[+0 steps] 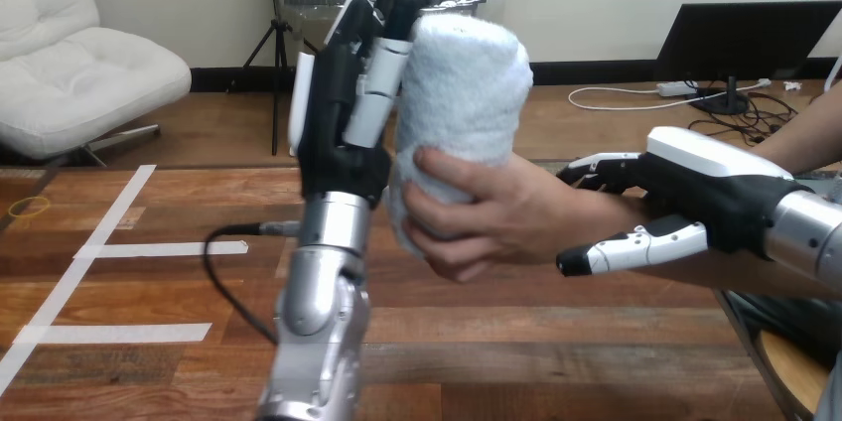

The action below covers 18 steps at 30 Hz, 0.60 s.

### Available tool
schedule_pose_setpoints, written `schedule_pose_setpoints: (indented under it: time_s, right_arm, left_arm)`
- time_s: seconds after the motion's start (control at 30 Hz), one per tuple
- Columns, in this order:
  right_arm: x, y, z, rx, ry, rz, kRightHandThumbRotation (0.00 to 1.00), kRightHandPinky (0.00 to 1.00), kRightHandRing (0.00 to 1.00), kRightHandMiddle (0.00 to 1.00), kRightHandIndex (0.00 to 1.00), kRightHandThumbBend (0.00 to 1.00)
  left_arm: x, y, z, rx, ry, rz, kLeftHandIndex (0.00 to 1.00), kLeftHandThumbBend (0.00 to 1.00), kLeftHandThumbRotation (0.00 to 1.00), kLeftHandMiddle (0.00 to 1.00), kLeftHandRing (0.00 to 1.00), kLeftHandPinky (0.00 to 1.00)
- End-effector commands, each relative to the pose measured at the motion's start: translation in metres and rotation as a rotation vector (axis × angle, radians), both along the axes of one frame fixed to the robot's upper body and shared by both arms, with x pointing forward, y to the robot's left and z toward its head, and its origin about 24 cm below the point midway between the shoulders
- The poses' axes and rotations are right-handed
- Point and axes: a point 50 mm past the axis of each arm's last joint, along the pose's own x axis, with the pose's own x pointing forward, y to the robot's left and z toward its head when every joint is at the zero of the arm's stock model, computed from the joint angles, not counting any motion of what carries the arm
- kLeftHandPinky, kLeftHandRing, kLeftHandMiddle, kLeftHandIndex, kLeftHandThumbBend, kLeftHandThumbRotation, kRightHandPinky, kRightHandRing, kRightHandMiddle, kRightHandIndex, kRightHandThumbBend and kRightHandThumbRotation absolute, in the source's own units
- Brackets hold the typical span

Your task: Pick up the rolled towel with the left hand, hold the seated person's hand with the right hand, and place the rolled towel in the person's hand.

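The left hand's [343,133] fingers [375,93] run up the left flank of the rolled towel [462,83], their tips bent in toward its top edge, but they are open, and the person holds the roll upright, well above the counter [496,342]. Its thumb shows in front of its fingers. Just below and to the right of those fingers, the person's hand [487,217] wraps the towel's lower end, fingers across the near face and thumb hidden behind it, so only the person's hand holds the towel

Farther right of the fingers, the right hand [715,188] is open around the person's wrist [581,220]: its fingers [601,165] reach over the top and far side, and its thumb [635,245] lies along the near underside, with the wrist between them

The towel looks light, soft and springy, a thick terry roll that dents where the person's fingers press in. It should not slip, but it can unroll or sag if held only by one end. The middle of the roll, gripped across its width, is the safest hold. The handover seems nearly done; what is left is for the left hand to move away and let the person carry it
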Motion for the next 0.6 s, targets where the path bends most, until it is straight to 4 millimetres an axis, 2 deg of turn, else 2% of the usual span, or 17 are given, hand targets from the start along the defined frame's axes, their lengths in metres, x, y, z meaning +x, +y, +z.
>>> schedule_pose_setpoints:
  time_s: [0.0,0.07,0.27,0.4,0.57]
  right_arm:
    - [-0.004,-0.001,0.003,0.034,0.022,0.015,0.76,0.78,0.94,0.95,0.96,1.0]
    - [-0.005,-0.001,0.004,0.028,0.018,0.018,0.77,0.89,0.96,0.97,0.96,1.0]
    - [-0.007,-0.003,0.005,0.077,0.03,0.018,0.75,0.97,0.97,0.98,0.98,1.0]
    - [-0.008,-0.005,0.007,0.1,0.024,0.007,0.75,0.87,0.97,0.99,0.99,1.0]
    - [-0.01,-0.007,0.008,0.129,-0.008,-0.026,0.77,0.79,0.96,0.98,1.0,1.0]
  left_arm:
    - [-0.01,0.008,0.004,-0.028,-0.029,0.022,0.78,0.61,0.91,0.84,0.86,0.94]
    - [-0.011,0.01,0.004,-0.033,-0.031,0.026,0.77,0.61,0.91,0.84,0.86,0.95]
    - [-0.018,0.017,0.006,-0.006,-0.052,0.06,0.77,0.63,0.92,0.85,0.87,0.97]
    - [-0.023,0.021,0.008,-0.004,-0.065,0.072,0.78,0.62,0.95,0.87,0.91,0.99]
    - [-0.027,0.024,0.009,-0.008,-0.075,0.088,0.79,0.61,0.96,0.89,0.93,1.0]
